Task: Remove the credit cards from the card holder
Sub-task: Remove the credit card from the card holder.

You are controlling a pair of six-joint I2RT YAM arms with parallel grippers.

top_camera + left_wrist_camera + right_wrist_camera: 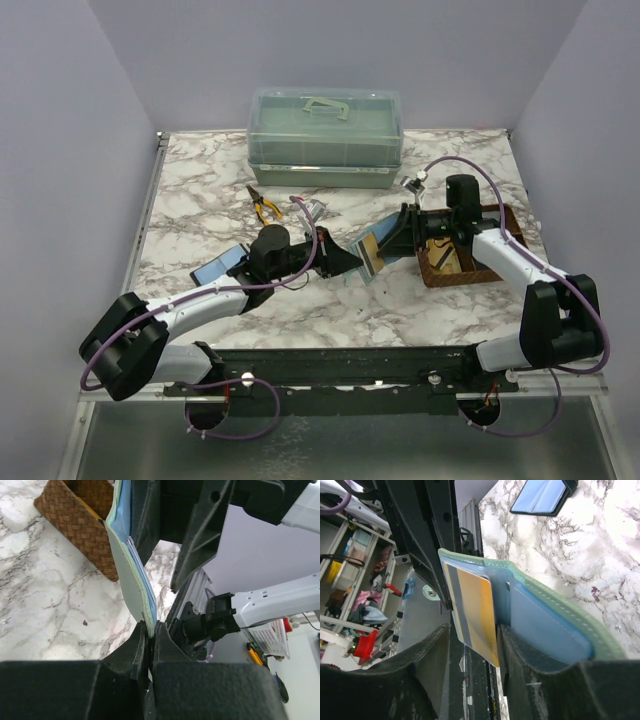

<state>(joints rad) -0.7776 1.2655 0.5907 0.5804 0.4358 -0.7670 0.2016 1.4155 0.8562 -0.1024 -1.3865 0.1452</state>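
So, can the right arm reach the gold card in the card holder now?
Probably yes. The left hand clamps the card holder by one edge, the gold card sticks out of its pocket, and the right hand has one finger on each side of it, with nothing between.

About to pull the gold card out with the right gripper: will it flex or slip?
The gold card looks thin, flat and glossy: probably stiff but slippery to grip. The card holder looks soft, pinched at one edge by the left gripper, so it may bend toward the pull.

Tan credit card [367, 247] in card holder [377, 264]
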